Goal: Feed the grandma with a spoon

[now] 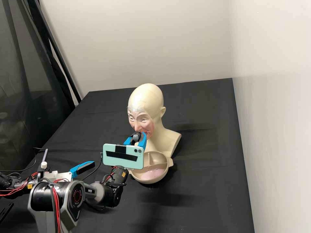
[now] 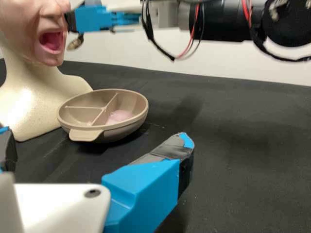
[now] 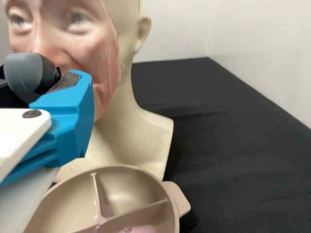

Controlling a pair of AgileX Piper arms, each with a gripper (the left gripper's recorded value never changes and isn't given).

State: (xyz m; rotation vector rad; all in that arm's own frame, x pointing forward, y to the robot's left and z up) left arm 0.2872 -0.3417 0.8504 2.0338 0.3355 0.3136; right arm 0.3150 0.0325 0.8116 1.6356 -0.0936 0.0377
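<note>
The grandma mannequin head [image 1: 145, 110] stands mid-bench with its mouth [image 2: 51, 41] wide open. My right gripper [image 1: 136, 140] is raised right in front of the mouth, shut on the grey handle of a spoon [image 3: 29, 73]. The spoon's tip [image 2: 75, 43] hangs just beside the lips, outside them. A tan divided bowl [image 1: 162, 159] sits against the bust, with pink food [image 2: 119, 116] in one compartment. Low on the bench, to the left of the bowl, my left gripper [image 1: 82, 167] is open with nothing between its fingers [image 2: 150, 182].
A teal phone [image 1: 123, 156] is mounted on the right arm's wrist above the bowl. A white wall runs along the bench's right edge, and a dark panel stands on the left. Bare black cloth [image 1: 207, 181] stretches right of the bowl.
</note>
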